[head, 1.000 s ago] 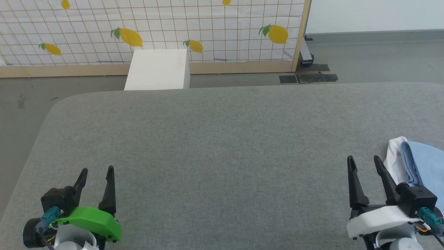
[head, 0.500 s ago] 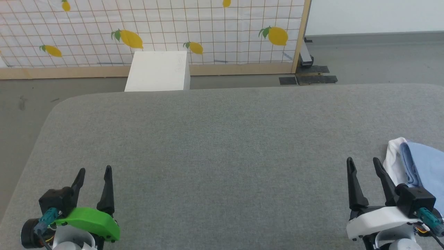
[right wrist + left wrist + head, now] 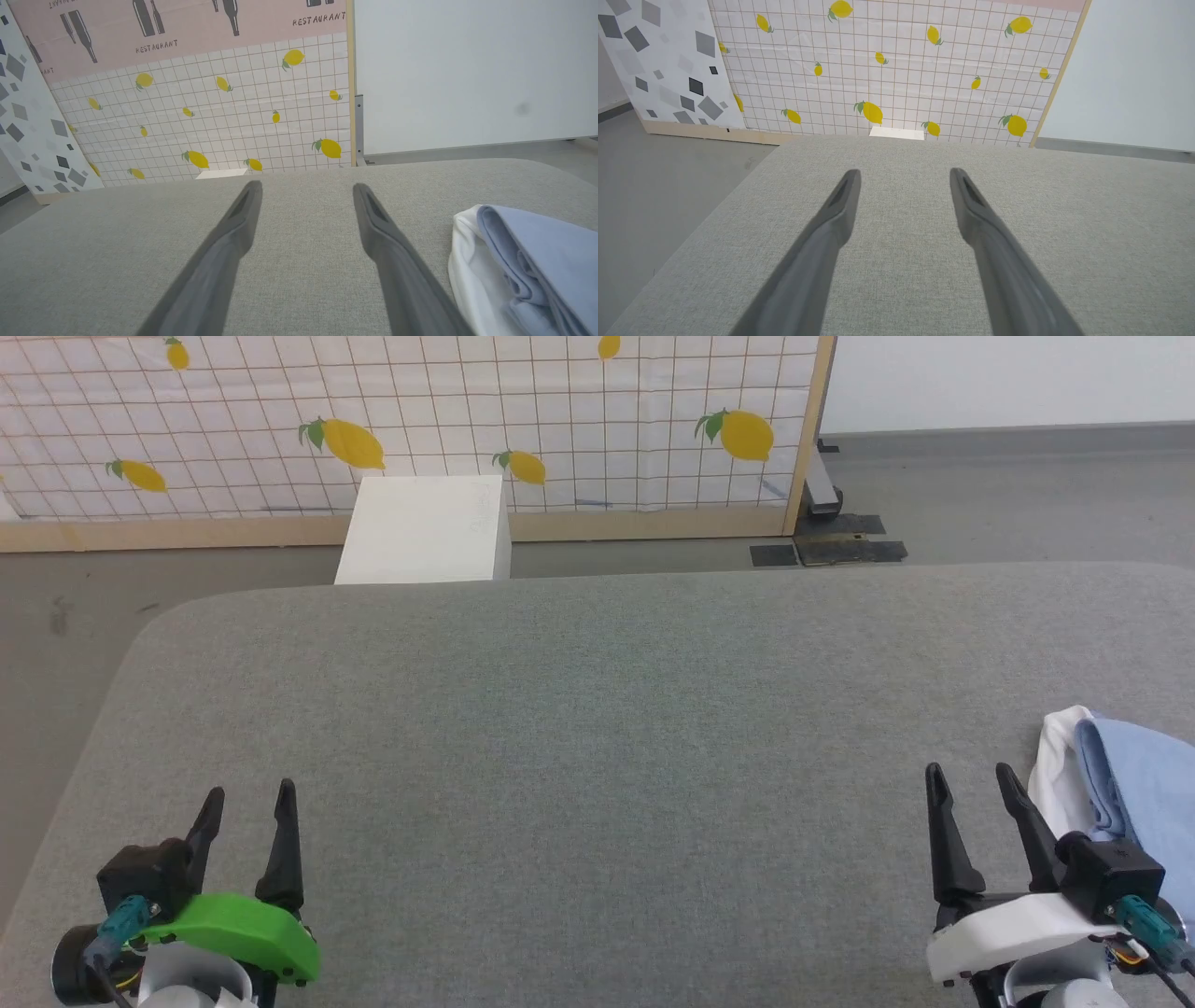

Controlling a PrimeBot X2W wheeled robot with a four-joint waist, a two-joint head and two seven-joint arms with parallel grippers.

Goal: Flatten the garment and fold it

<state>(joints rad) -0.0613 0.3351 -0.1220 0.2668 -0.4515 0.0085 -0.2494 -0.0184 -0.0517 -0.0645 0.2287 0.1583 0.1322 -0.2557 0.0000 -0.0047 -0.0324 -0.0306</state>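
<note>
The garment (image 3: 1134, 775) is a light blue folded bundle lying on a white piece of cloth at the right edge of the grey padded table (image 3: 597, 709); the right wrist view shows its blue folds (image 3: 537, 252) at lower right. My right gripper (image 3: 966, 773) stands open just left of it, apart from the cloth, nothing between its fingers. Near the table's front left corner my left gripper (image 3: 250, 791) is open too and empty; in its own wrist view the left gripper (image 3: 903, 173) points across bare grey fabric.
A white box (image 3: 425, 527) stands on the floor behind the table's far edge. Beyond it is a lemon-patterned tiled panel (image 3: 420, 411) with a wooden frame. Grey floor surrounds the table on the left and far side.
The whole head picture has shifted slightly, so the camera moved. Both grippers sit a little further left in view and remain open; the garment lies as before.
</note>
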